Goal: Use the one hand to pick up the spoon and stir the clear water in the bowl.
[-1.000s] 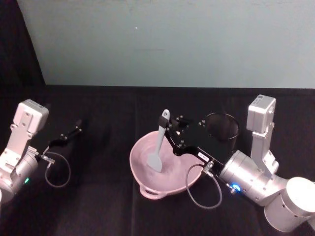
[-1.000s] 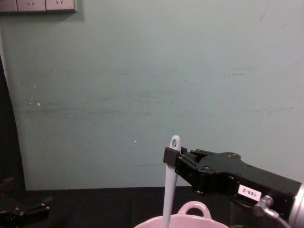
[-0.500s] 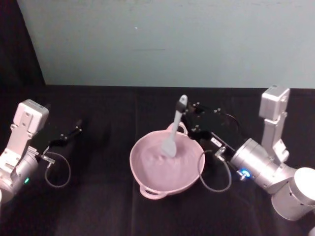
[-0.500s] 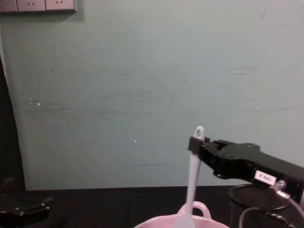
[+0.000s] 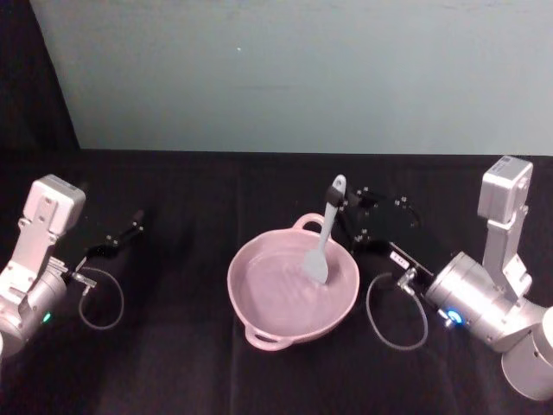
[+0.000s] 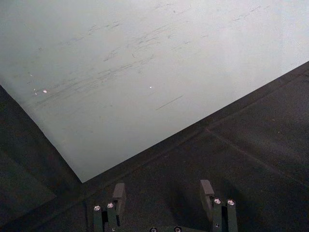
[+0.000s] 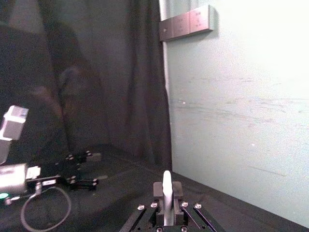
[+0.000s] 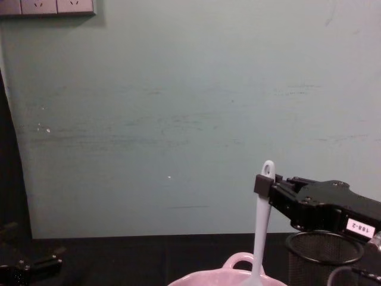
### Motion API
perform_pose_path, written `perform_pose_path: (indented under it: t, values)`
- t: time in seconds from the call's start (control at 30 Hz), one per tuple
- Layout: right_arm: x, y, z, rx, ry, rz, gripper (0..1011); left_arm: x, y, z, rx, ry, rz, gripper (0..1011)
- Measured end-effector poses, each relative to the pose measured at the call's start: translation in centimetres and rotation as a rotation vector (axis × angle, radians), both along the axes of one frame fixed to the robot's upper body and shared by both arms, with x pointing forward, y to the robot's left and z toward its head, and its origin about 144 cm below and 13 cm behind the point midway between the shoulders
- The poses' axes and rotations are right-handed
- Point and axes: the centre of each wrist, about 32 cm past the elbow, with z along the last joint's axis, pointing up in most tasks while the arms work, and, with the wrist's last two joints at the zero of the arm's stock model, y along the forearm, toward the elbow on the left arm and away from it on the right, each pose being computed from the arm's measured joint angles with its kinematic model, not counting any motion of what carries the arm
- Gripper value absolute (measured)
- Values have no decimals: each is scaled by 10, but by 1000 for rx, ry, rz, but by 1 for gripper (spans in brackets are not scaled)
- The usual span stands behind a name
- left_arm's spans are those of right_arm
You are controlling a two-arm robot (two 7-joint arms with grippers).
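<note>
The pale pink bowl (image 5: 251, 298) sits mid-table, and its loop handle and far rim (image 8: 237, 261) rise at the chest view's lower edge. The slim white spoon (image 5: 327, 229) stands nearly upright with its flat blade down inside the bowl's right part. My right gripper (image 5: 344, 206), a black boxy hand with a white label, is shut on the spoon's handle just below the hole end. It comes in from the right as my right gripper (image 8: 264, 183), pinching the spoon (image 8: 260, 232). In the right wrist view the handle (image 7: 166, 186) sits between the fingers.
My left gripper (image 5: 128, 230) is held far left above the black cloth, its fingers (image 6: 118, 193) spread apart with nothing between them. A black wire-mesh cup (image 8: 324, 253) stands behind my right hand, right of the bowl. A pale green wall closes off the table's back.
My right gripper has carried the spoon rightward across the bowl, from its left part to its right part. The mesh cup has come into view behind it. The left arm has not moved.
</note>
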Motion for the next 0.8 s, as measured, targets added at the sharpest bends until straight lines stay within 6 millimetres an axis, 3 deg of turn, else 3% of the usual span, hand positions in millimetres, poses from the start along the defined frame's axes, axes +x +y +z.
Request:
perform_pose_path:
  t: [0.43, 0.8]
  values:
    - [-17, 21, 2, -12, -9, 100, 110, 0, 0, 0, 0, 0, 0, 1005]
    - [-3, 41, -5, 18, 9, 120, 110, 0, 0, 0, 0, 0, 0, 1005]
